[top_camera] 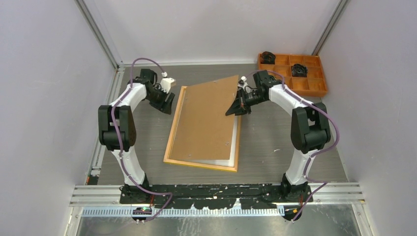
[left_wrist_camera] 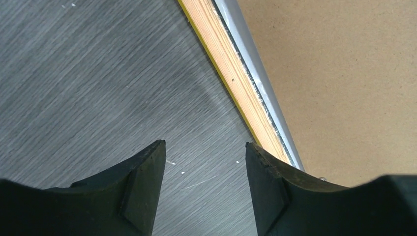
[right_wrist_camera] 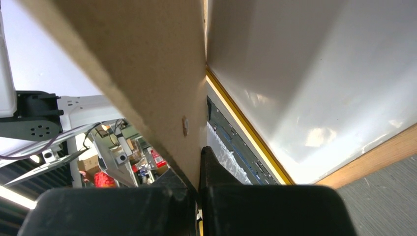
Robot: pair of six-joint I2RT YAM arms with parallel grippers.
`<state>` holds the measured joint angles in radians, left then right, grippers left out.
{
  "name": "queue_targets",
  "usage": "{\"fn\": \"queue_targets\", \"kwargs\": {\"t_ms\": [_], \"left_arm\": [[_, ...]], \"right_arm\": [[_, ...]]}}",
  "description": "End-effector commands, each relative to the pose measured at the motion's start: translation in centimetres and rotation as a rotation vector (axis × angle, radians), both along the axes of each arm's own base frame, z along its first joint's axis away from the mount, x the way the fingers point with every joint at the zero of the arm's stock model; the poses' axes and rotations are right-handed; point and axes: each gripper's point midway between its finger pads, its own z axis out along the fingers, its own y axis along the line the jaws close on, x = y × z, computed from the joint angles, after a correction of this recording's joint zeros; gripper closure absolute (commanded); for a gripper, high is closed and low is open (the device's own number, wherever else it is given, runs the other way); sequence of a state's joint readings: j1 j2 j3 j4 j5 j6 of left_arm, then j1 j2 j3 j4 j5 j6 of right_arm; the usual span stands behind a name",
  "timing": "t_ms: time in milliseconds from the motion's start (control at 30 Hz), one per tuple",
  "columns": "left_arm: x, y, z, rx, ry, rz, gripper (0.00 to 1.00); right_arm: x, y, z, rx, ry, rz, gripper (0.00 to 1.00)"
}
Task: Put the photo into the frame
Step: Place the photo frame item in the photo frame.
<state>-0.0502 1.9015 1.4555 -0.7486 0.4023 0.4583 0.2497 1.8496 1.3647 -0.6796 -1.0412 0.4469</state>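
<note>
A: Whereabouts of the frame (top_camera: 199, 164)?
B: Flat on the grey table (top_camera: 275, 142), wood-coloured back up. Thin yellow edge just visible along its left rail in the left wrist view.
A: And the photo (top_camera: 227, 161)?
B: Inside the frame, white back up. Seen only as a pale strip along the frame's near and right rails, otherwise covered by the brown backing board (top_camera: 206, 118).
A: Squarely seated?
B: No. Skewed over the frame, far right corner sticking out past the frame's far end, right edge tilted up off the photo.
A: Held up by what?
B: By the right gripper (top_camera: 236, 107), above the frame's right rail toward its far end, jaws pinched tight on the board's edge.
A: Left gripper (top_camera: 167, 102)?
B: Just outside the frame's left rail, near its far left corner, over bare table. Jaws apart, holding nothing.
A: Anything else?
B: Orange compartment tray (top_camera: 307, 92), well beyond the frame's far right corner. Black items in two of its compartments, too small to identify.
</note>
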Motion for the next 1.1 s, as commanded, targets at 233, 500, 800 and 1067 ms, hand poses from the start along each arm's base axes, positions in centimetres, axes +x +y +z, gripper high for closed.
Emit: {"fn": "queue_targets", "kwargs": {"t_ms": [233,500,800,1067], "left_arm": [[-0.4,0.1,-2.2,-0.004,0.005,-0.020,0.43],[-1.6,0.0,-4.0,-0.009,0.044,-0.037,0.47],[-2.9,-0.4,-4.6,-0.009,0.080,-0.079,0.53],[-4.1,-0.9,-5.0,-0.004,0.106,-0.125,0.58]], "right_arm": [[1.4,1.3,1.1,0.079,-0.017,0.024,0.99],[2.1,1.7,0.7,0.086,-0.003,0.034,0.99],[3.1,2.1,0.2,0.071,-0.003,0.030,0.99],[3.7,2.0,-1.1,0.013,0.013,0.009,0.93]]}}
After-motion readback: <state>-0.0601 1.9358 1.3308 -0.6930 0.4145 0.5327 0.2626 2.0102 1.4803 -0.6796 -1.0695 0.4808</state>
